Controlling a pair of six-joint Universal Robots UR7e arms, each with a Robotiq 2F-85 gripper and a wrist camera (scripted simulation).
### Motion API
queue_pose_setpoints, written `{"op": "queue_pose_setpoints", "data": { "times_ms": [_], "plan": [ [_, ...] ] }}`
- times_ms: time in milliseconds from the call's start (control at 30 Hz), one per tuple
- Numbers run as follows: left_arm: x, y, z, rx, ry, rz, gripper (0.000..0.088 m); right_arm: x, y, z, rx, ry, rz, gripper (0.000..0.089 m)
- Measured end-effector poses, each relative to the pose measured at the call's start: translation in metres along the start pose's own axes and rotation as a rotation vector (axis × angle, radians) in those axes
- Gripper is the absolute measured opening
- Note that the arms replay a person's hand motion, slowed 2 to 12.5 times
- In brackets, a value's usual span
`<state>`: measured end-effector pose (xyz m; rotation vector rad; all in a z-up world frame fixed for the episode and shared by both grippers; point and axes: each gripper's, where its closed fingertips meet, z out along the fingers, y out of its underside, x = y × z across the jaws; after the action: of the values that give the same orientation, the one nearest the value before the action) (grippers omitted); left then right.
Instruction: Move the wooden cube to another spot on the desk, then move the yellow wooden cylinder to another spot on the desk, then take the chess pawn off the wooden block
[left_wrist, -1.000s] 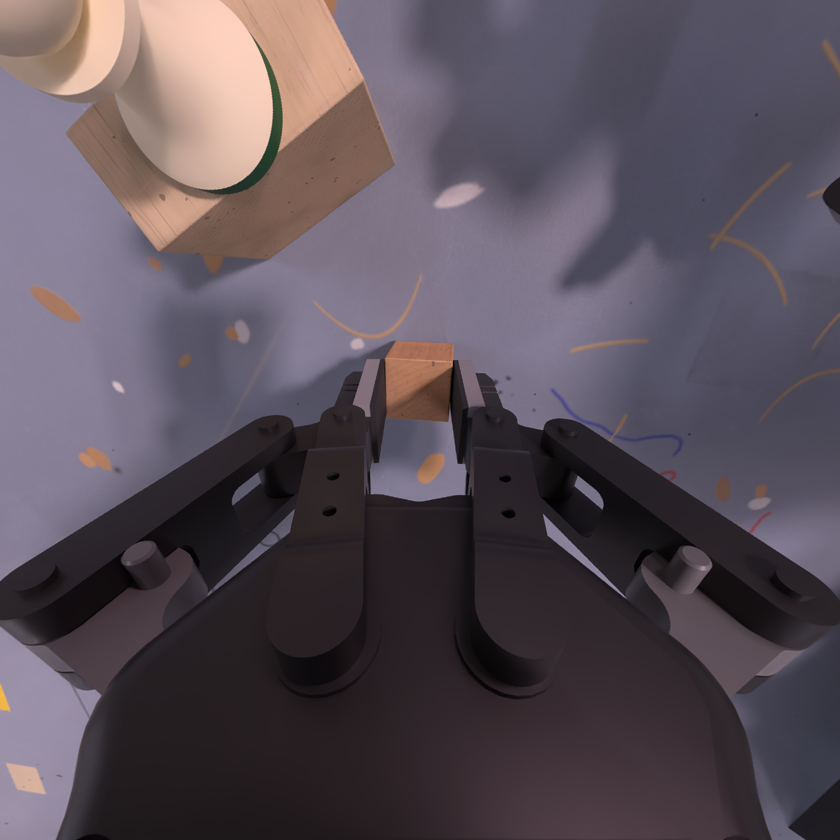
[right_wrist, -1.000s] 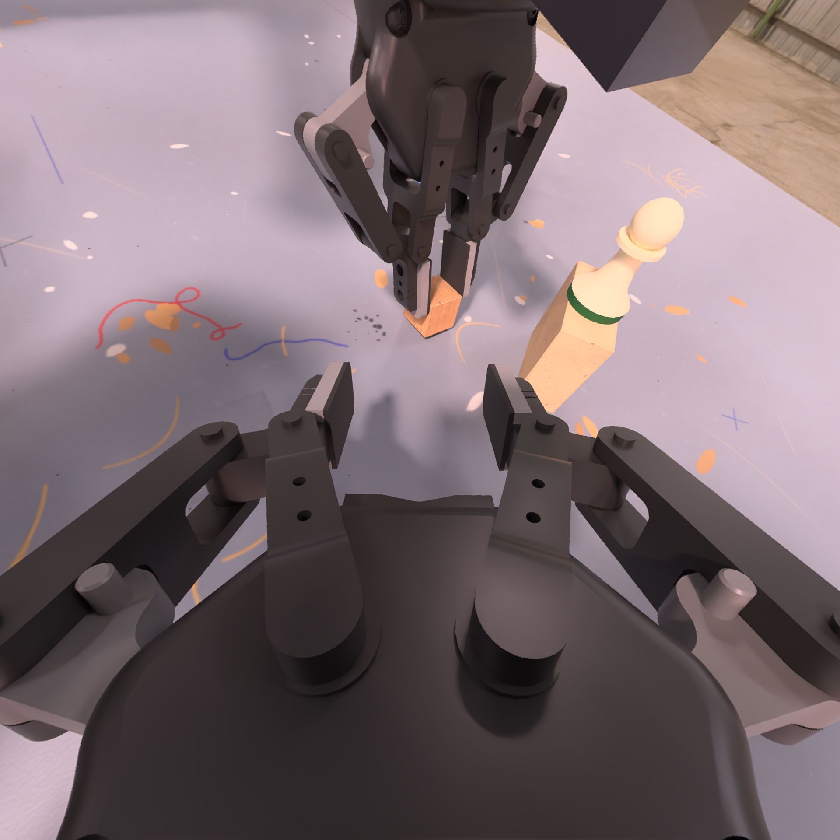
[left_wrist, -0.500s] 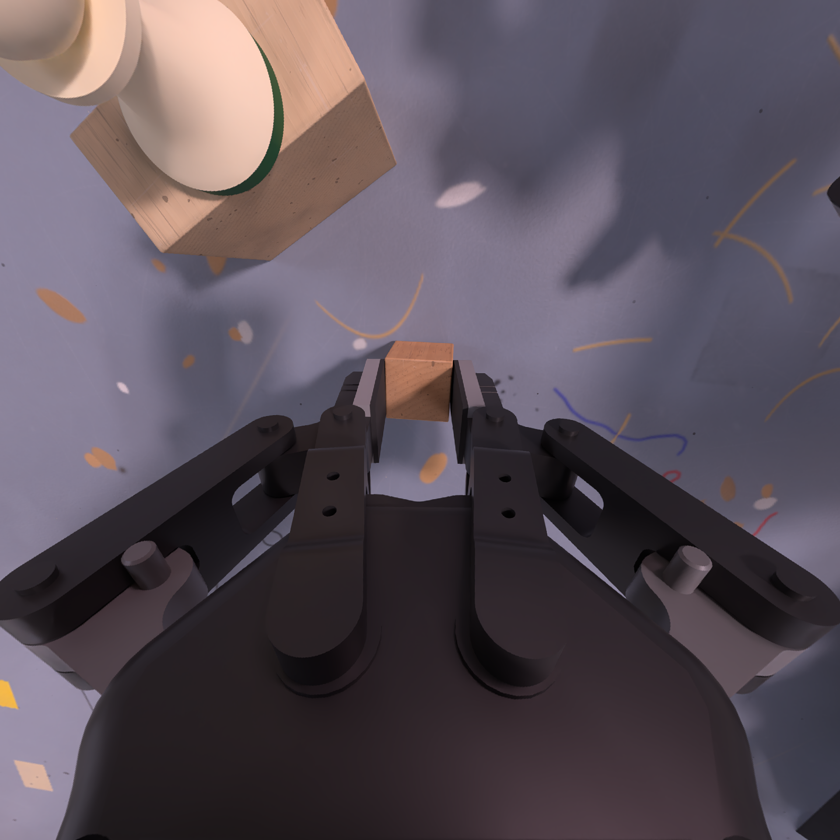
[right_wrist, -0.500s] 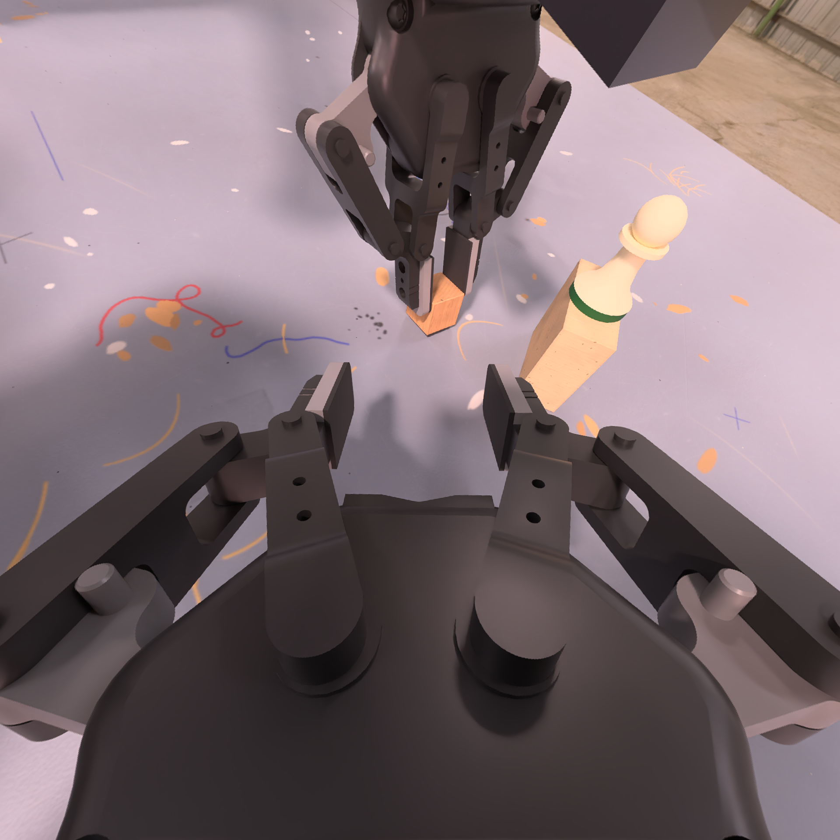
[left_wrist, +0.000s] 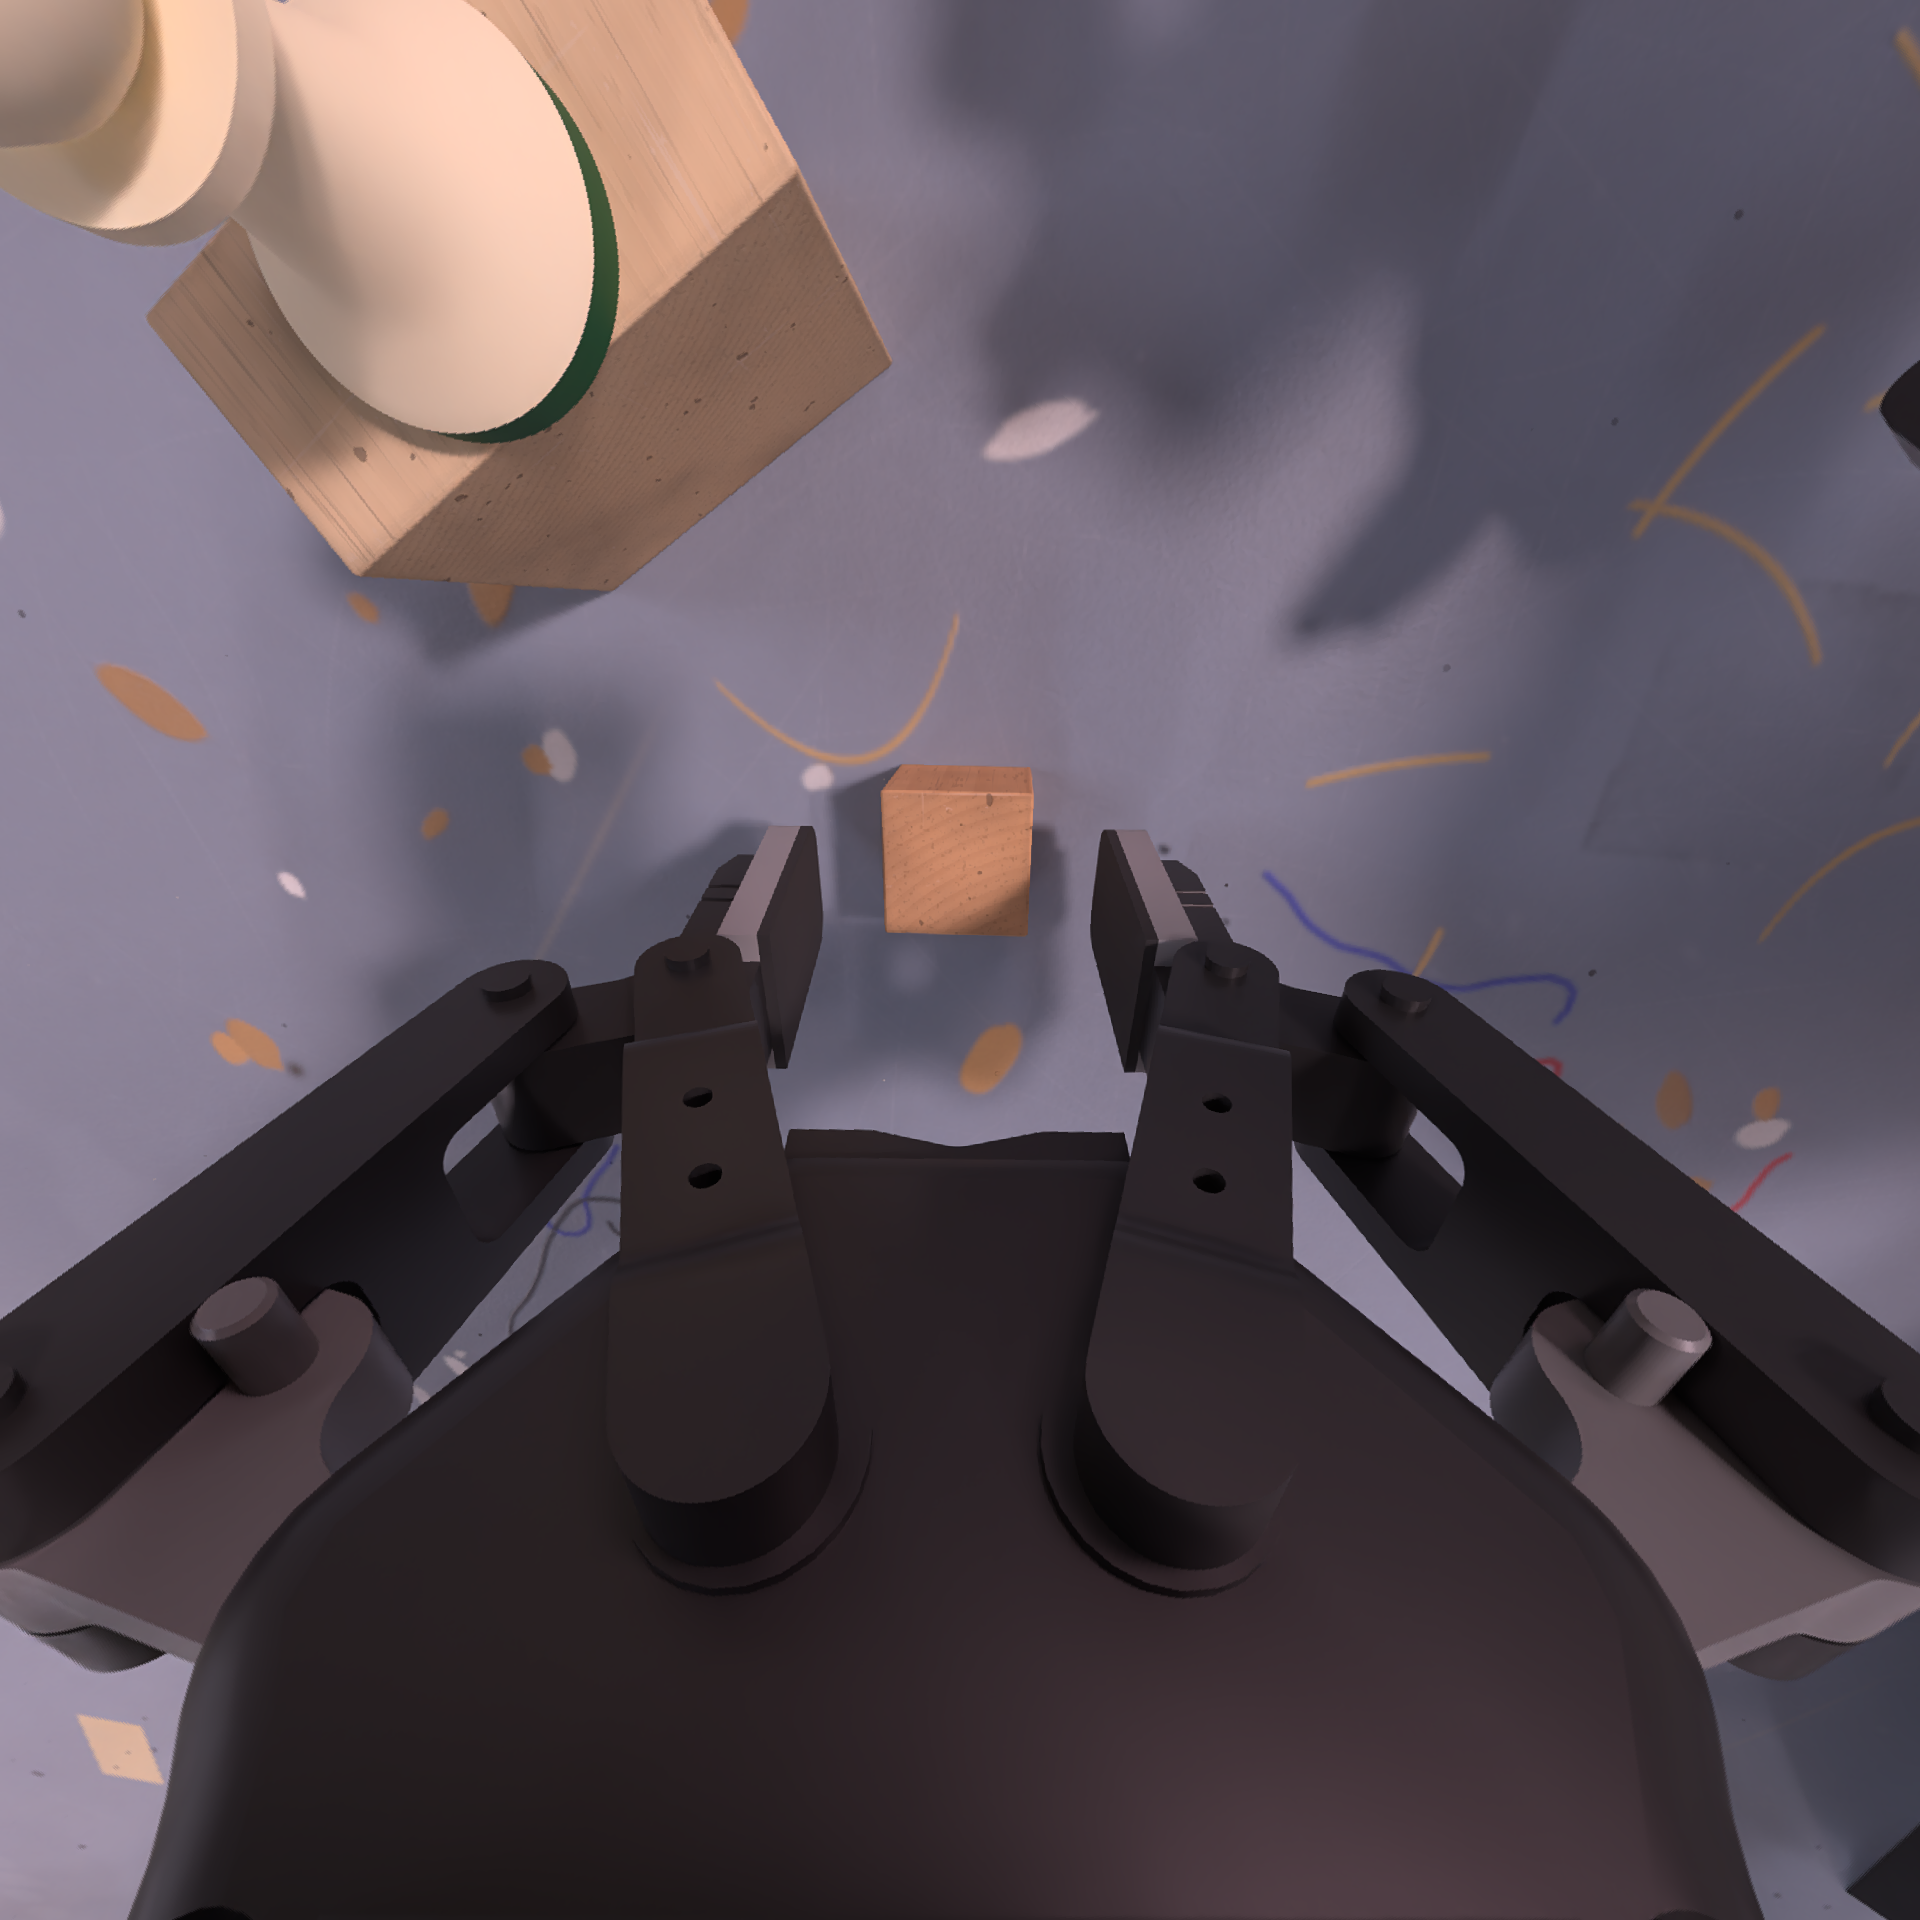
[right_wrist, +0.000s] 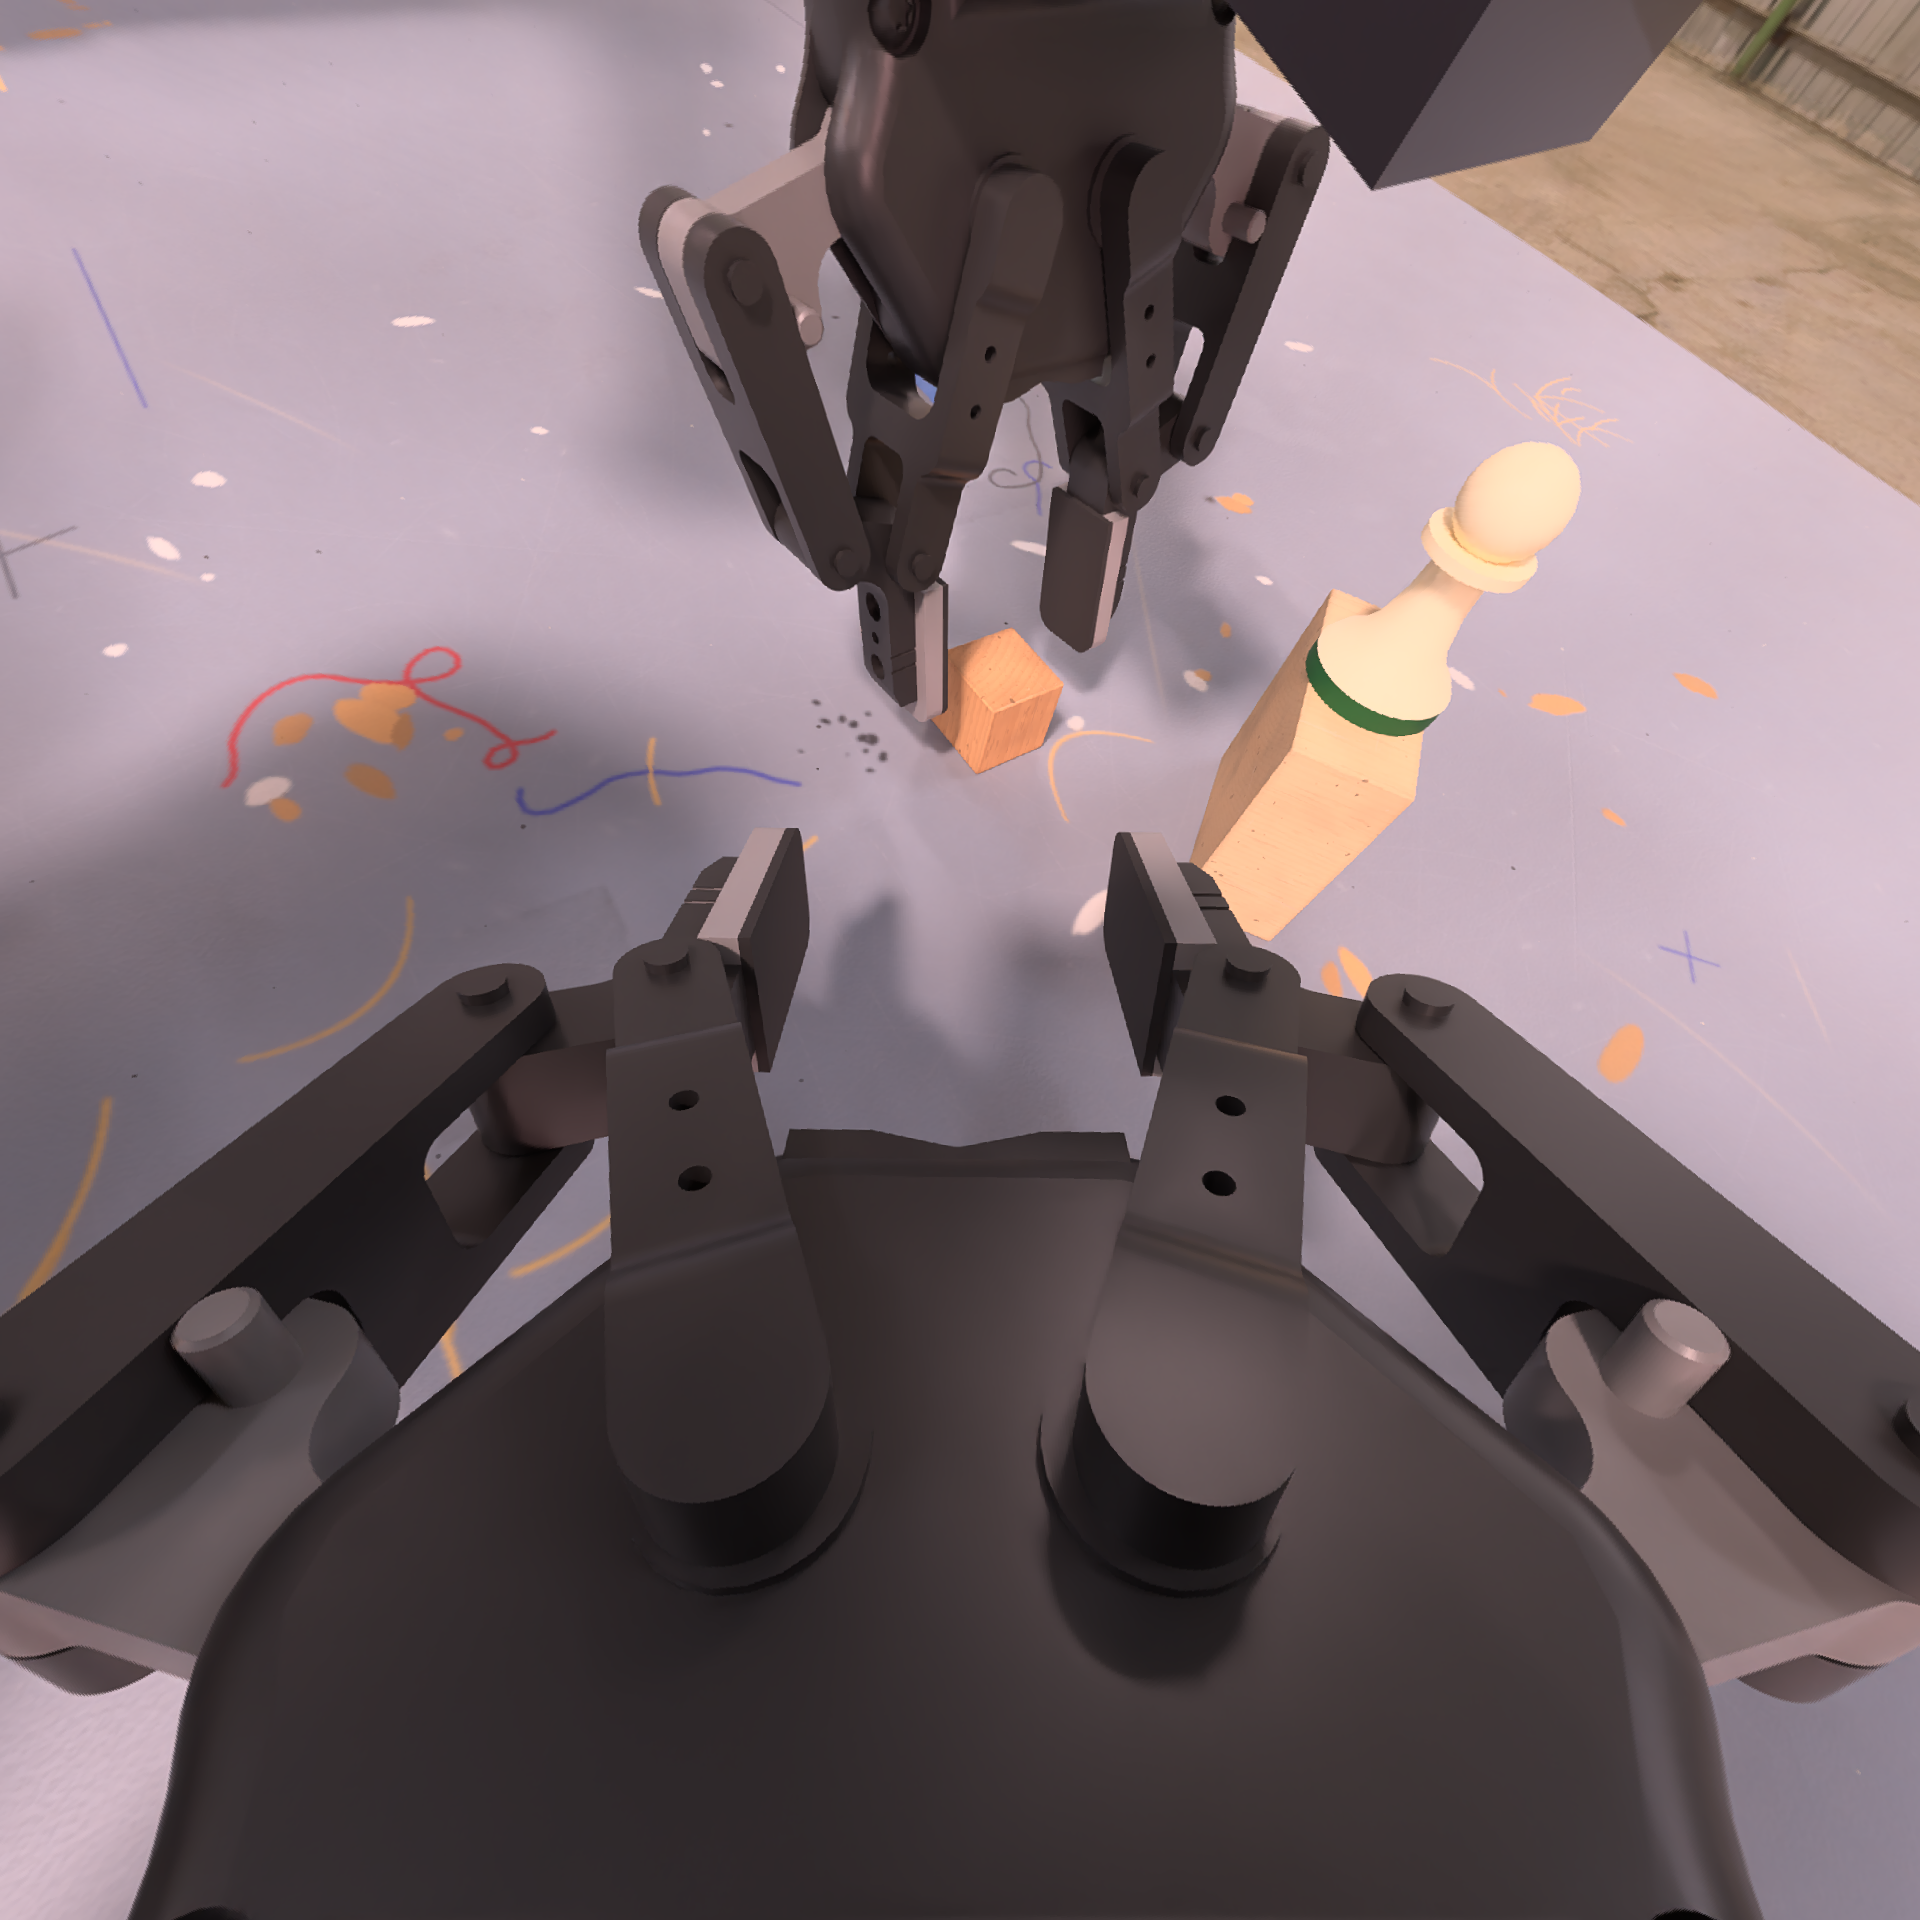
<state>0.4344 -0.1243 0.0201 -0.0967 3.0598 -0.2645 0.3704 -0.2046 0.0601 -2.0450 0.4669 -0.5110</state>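
The small wooden cube (left_wrist: 957, 852) sits on the grey-violet desk, free between the spread fingers of my left gripper (left_wrist: 956, 883), which is open just above it. The cube (right_wrist: 997, 701) and the left gripper (right_wrist: 1003, 644) also show in the right wrist view. The cream chess pawn (left_wrist: 343, 197) with a green base ring stands on the tall pale wooden block (left_wrist: 623, 416), to the upper left; in the right wrist view the pawn (right_wrist: 1455, 592) and the block (right_wrist: 1309, 800) are right of the cube. My right gripper (right_wrist: 956, 894) is open and empty, short of the cube. No yellow cylinder is in view.
The desk (right_wrist: 416, 416) bears paint specks and scribbles. Its far edge and a concrete floor (right_wrist: 1714, 208) lie at the upper right of the right wrist view. A dark box-shaped arm part (right_wrist: 1455, 73) hangs above the left gripper.
My left gripper has opened and let go of the wooden cube, which now rests on the desk between the fingers. The right gripper has not moved.
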Motion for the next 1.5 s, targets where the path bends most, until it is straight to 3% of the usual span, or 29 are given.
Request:
{"op": "queue_pose_setpoints", "data": {
  "times_ms": [400, 600, 867, 1200, 1500],
  "plan": [
    [-0.002, -0.001, -0.025, 0.063, -0.017, 0.004, 0.0467, 0.0, 0.001, 0.0, -0.001, 0.001, 0.001, 0.0518],
    [-0.015, 0.003, -0.056, 0.139, -0.05, -0.02, 0.0459, 0.001, 0.0, -0.001, 0.002, 0.002, 0.004, 0.0518],
    [-0.048, 0.019, -0.112, 0.263, -0.126, -0.102, 0.0449, 0.0, 0.0, -0.001, 0.002, -0.002, 0.002, 0.0518],
    [-0.099, 0.065, -0.169, 0.362, -0.21, -0.236, 0.0441, 0.0, -0.005, -0.003, 0.021, -0.005, 0.003, 0.0518],
    [-0.148, 0.13, -0.172, 0.302, -0.278, -0.395, 0.0434, 0.001, -0.01, -0.006, 0.043, -0.003, 0.012, 0.0518]
  ]
}}
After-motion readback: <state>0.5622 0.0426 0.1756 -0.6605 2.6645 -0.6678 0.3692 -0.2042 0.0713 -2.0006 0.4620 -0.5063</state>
